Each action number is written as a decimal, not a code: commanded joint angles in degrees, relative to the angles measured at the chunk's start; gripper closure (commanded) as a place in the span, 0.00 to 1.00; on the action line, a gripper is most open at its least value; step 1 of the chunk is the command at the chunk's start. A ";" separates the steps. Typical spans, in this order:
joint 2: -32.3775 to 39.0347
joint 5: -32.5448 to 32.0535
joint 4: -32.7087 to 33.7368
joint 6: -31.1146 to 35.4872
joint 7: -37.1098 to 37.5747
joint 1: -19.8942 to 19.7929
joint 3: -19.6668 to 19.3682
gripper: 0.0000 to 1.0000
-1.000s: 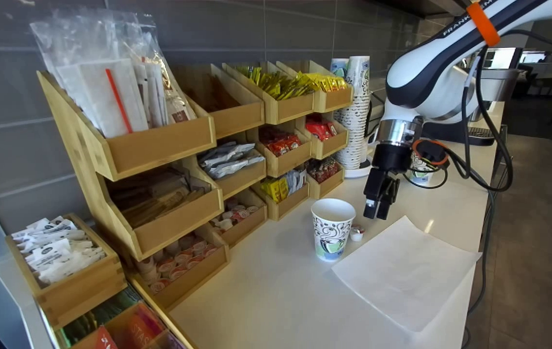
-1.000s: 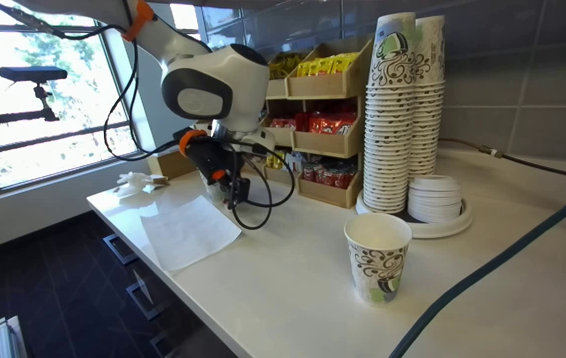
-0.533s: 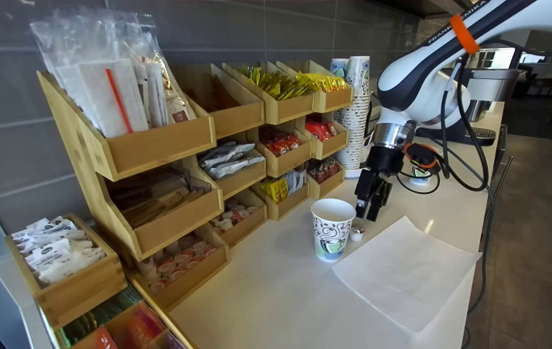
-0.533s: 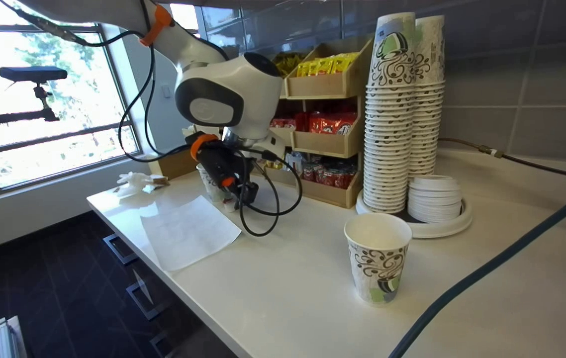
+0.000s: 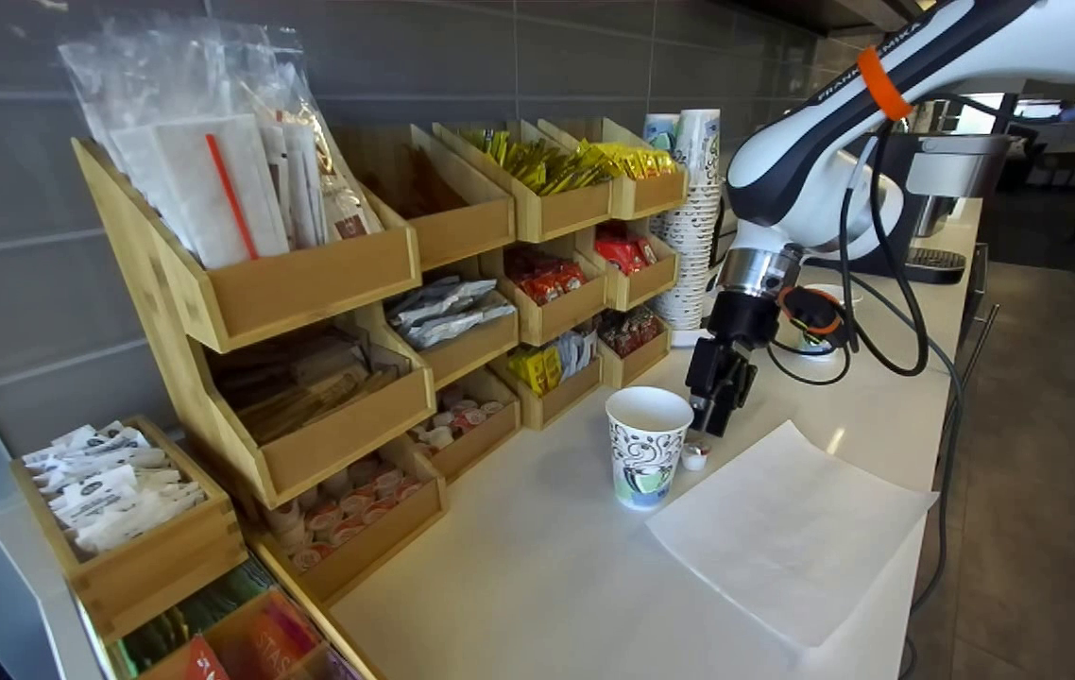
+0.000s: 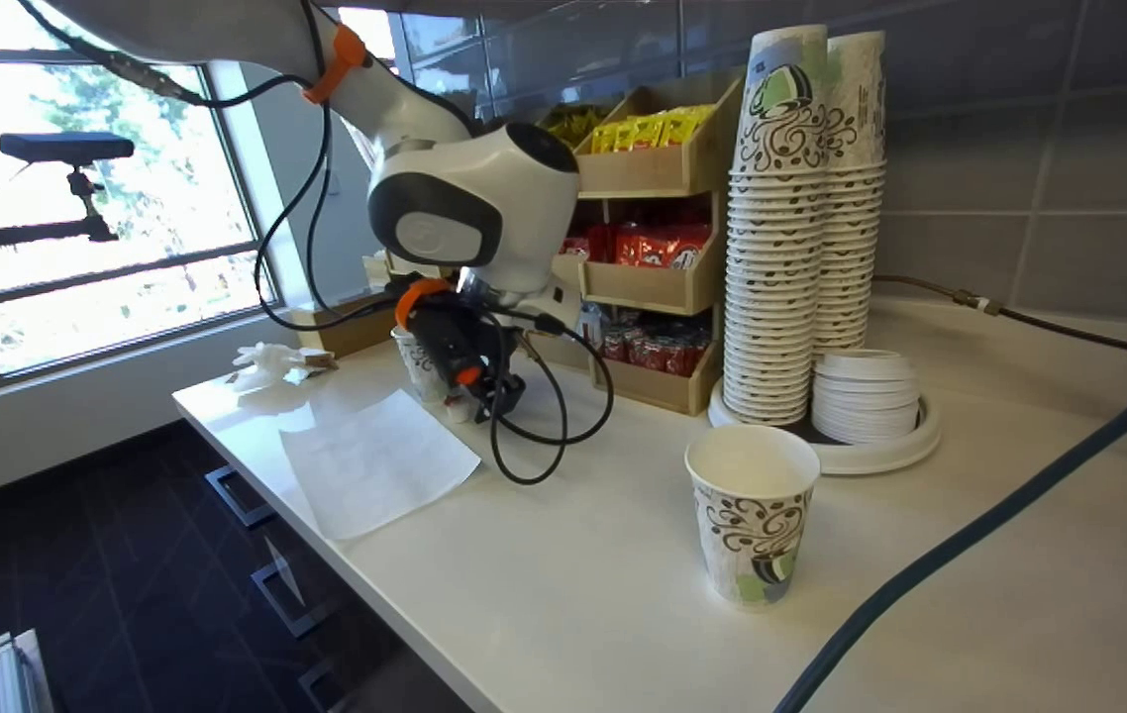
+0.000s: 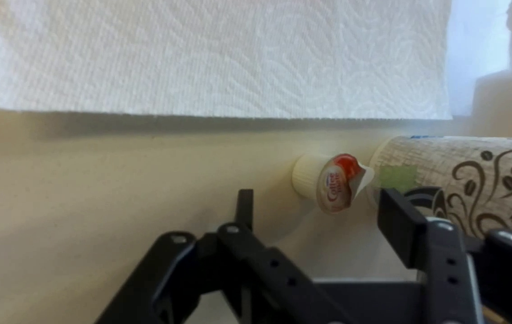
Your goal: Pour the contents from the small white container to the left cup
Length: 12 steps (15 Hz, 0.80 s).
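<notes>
The small white container (image 7: 307,175), its red-and-white foil lid partly peeled up, stands on the counter beside the left cup (image 5: 648,453), a patterned paper cup. In the wrist view, the same left cup (image 7: 472,175) is at the right, close to the lid's flap. My gripper (image 7: 315,198) is open; the container shows beyond its fingertips, roughly between them, with no contact visible. An exterior view has the gripper (image 5: 709,420) just above and behind the container (image 5: 694,457), close to the cup's rim. The cup's inside bottom is hidden.
A paper towel (image 5: 793,538) lies flat near the counter's edge. Another patterned cup (image 6: 752,525) stands apart, near tall cup stacks (image 6: 781,297) and lids (image 6: 866,396). A wooden rack (image 5: 339,283) of packets lines the wall. A cable (image 6: 559,465) loops from the wrist.
The arm has moved toward the left cup and the small container, and the gripper has come slightly lower. Its fingers stand somewhat closer together. Cup, container and towel have not moved.
</notes>
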 commanded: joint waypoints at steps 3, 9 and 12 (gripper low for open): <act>2.86 2.95 2.64 -1.86 -2.46 -1.75 1.67 0.27; 3.89 2.66 3.79 -2.94 -2.45 -2.43 2.02 0.63; 4.07 2.80 4.25 -3.49 -2.57 -2.75 2.03 0.69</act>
